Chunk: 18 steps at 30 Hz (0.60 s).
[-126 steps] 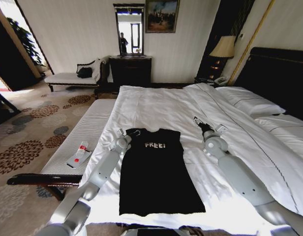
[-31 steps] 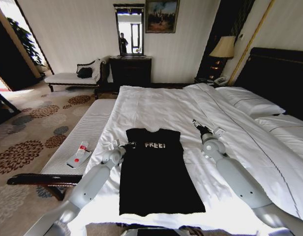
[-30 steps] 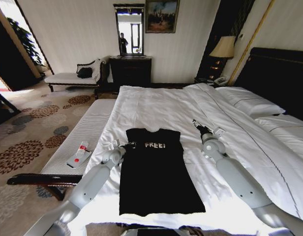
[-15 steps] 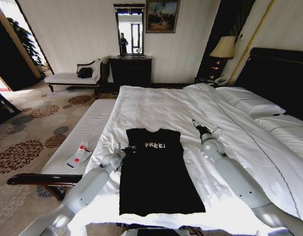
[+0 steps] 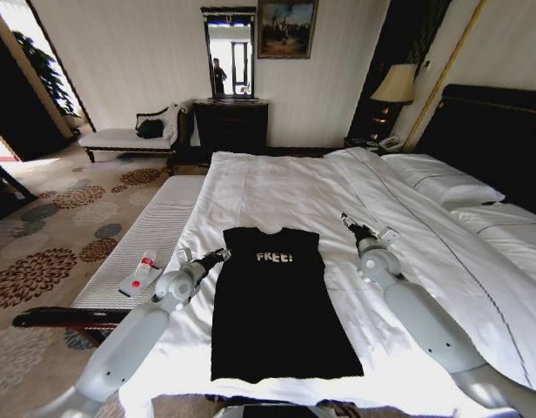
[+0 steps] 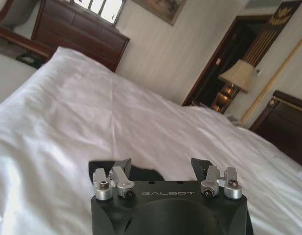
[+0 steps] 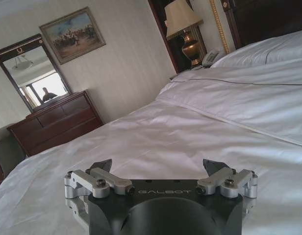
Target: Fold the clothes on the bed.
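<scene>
Black T-shirt (image 5: 272, 305) flat amid white bed (image 5: 277, 187)

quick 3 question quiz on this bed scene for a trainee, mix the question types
1. True or false: the T-shirt lies flat on the bed with its lettering facing up.
2. Which gripper is nearest the shirt's shoulder? A. left gripper B. right gripper
3. Fill in: both grippers' fingers are ____.

Key:
1. True.
2. A; it sits at the shirt's edge, while the right one is over bare sheet.
3. Open, as both wrist views show.
</scene>
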### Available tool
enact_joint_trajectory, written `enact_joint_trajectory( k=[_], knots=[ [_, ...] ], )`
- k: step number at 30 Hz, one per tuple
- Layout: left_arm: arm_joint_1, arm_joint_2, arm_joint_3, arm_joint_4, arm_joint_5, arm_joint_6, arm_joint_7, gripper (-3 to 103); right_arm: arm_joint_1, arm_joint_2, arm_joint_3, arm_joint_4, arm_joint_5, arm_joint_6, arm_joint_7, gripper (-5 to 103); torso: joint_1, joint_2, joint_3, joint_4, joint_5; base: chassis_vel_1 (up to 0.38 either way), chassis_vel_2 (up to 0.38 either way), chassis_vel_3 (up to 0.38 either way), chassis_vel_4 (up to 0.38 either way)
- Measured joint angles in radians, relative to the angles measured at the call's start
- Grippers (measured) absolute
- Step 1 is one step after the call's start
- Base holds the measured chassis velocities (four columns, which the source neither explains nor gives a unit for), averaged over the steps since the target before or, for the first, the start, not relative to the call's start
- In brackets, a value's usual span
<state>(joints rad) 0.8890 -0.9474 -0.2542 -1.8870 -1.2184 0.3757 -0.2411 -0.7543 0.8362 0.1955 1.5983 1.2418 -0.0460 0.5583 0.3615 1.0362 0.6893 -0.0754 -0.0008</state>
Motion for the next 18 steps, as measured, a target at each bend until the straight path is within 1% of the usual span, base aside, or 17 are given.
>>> enact_joint_trajectory(
  k=[1, 2, 4, 5, 7, 8, 10, 11, 12, 14, 15, 16, 17, 18],
  knots=[
    [0.000, 0.000, 0.000, 0.000, 0.000, 0.000, 0.000, 72, 0.000, 0.000, 0.000, 0.000, 0.000, 0.000, 0.000, 100, 0.000, 0.000, 0.000, 0.0000, 0.0000, 0.000, 0.000, 0.000, 0.000],
    [0.000, -0.006, -0.060, -0.046, -0.014, -0.001, -0.032, 77, -0.001, -0.001, -0.005, -0.005, 0.011, -0.010, 0.012, 100, 0.000, 0.000, 0.000, -0.0003, 0.0003, 0.000, 0.000, 0.000, 0.000],
    [0.004, -0.019, -0.130, -0.097, -0.010, -0.001, -0.071, 88, -0.010, -0.002, -0.007, -0.007, 0.025, -0.031, 0.036, 100, 0.000, 0.000, 0.000, -0.0003, 0.0002, 0.000, 0.000, 0.000, 0.000],
    [0.004, -0.019, -0.130, -0.097, -0.010, -0.001, -0.071, 88, -0.010, -0.002, -0.007, -0.007, 0.025, -0.031, 0.036, 100, 0.000, 0.000, 0.000, -0.0003, 0.0002, 0.000, 0.000, 0.000, 0.000],
    [0.018, -0.026, -0.180, -0.131, 0.003, 0.003, -0.088, 97, -0.026, -0.004, -0.006, -0.002, 0.028, -0.043, 0.042, 100, 0.000, 0.000, 0.000, -0.0004, 0.0003, 0.000, 0.000, 0.000, 0.000],
    [0.027, -0.029, -0.200, -0.143, 0.007, 0.005, -0.093, 99, -0.033, -0.004, -0.003, 0.002, 0.027, -0.044, 0.040, 100, 0.000, 0.000, 0.000, -0.0004, 0.0002, 0.000, 0.000, 0.000, 0.000],
    [0.065, -0.030, -0.268, -0.174, 0.013, 0.024, -0.117, 100, -0.055, -0.002, 0.004, 0.033, 0.031, -0.045, 0.025, 100, 0.000, 0.000, 0.000, -0.0005, 0.0001, 0.000, 0.000, 0.000, 0.000],
    [0.065, -0.030, -0.268, -0.174, 0.013, 0.024, -0.117, 100, -0.055, -0.002, 0.004, 0.033, 0.031, -0.045, 0.025, 100, 0.000, 0.000, 0.000, -0.0005, 0.0001, 0.000, 0.000, 0.000, 0.000],
    [0.084, -0.024, -0.298, -0.186, 0.004, 0.032, -0.129, 100, -0.059, -0.003, 0.000, 0.047, 0.035, -0.045, 0.006, 100, 0.000, 0.000, 0.000, -0.0005, 0.0001, 0.000, 0.000, 0.000, 0.000],
    [0.110, -0.004, -0.344, -0.205, -0.035, 0.047, -0.154, 100, -0.059, -0.006, -0.012, 0.061, 0.037, -0.045, -0.019, 100, 0.000, 0.000, 0.000, -0.0001, -0.0002, 0.000, 0.000, 0.000, 0.000],
    [0.133, 0.033, -0.386, -0.228, -0.111, 0.059, -0.169, 100, -0.055, -0.013, -0.032, 0.081, 0.045, -0.045, -0.045, 100, 0.000, 0.000, 0.000, 0.0005, 0.0000, 0.000, 0.000, 0.000, 0.000],
    [0.138, 0.064, -0.399, -0.232, -0.146, 0.060, -0.162, 100, -0.056, -0.018, -0.040, 0.098, 0.048, -0.049, -0.056, 100, 0.000, 0.000, 0.000, 0.0010, -0.0002, 0.000, 0.000, 0.000, 0.000],
    [0.138, 0.064, -0.399, -0.232, -0.146, 0.060, -0.162, 100, -0.056, -0.018, -0.040, 0.098, 0.048, -0.049, -0.056, 100, 0.000, 0.000, 0.000, 0.0010, -0.0002, 0.000, 0.000, 0.000, 0.000],
    [0.138, 0.097, -0.403, -0.228, -0.171, 0.059, -0.133, 100, -0.061, -0.024, -0.044, 0.114, 0.048, -0.053, -0.066, 100, 0.000, 0.000, 0.000, 0.0010, -0.0001, 0.000, 0.000, 0.000, 0.000]
  ],
)
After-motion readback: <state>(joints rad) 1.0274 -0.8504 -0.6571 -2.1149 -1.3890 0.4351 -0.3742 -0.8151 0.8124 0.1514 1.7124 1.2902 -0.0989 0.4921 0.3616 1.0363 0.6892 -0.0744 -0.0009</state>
